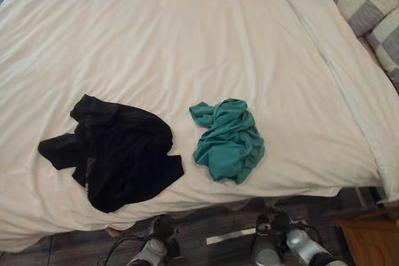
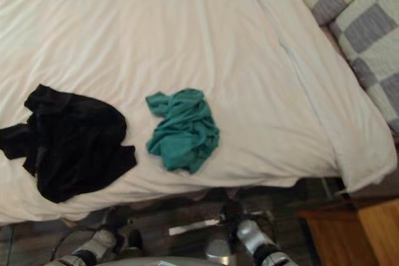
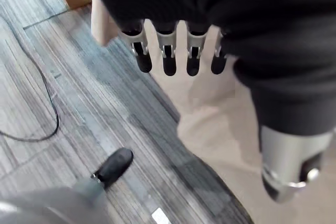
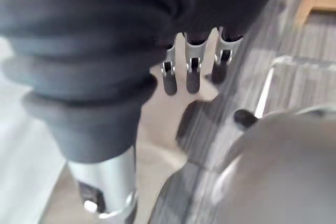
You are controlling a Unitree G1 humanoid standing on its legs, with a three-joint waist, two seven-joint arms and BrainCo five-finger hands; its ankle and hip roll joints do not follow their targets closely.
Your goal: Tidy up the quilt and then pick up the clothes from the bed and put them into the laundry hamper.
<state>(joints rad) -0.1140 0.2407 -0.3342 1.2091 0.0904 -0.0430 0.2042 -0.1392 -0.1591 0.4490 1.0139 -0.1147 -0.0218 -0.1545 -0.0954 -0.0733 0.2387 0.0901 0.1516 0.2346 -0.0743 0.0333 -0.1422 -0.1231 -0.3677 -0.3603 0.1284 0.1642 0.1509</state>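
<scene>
A white quilt (image 1: pixel 187 29) lies spread flat over the bed, with light creases. On its near part lies a crumpled black garment (image 1: pixel 115 151). A bunched teal garment (image 1: pixel 227 138) lies to the right of it, a short gap between the two. My left hand (image 3: pixel 167 59) hangs low beside the bed, its fingers straight and holding nothing, pointing at the floor and the quilt's hanging edge (image 3: pixel 210 114). Down by the bed's side my right hand (image 4: pixel 191 74) also has straight fingers and holds nothing.
Two grey-and-white checked pillows (image 2: pixel 349 4) lie at the bed's far right. A wooden piece of furniture (image 2: pixel 355 235) stands on the grey plank floor (image 3: pixel 63 93) at the lower right, close to the bed's corner.
</scene>
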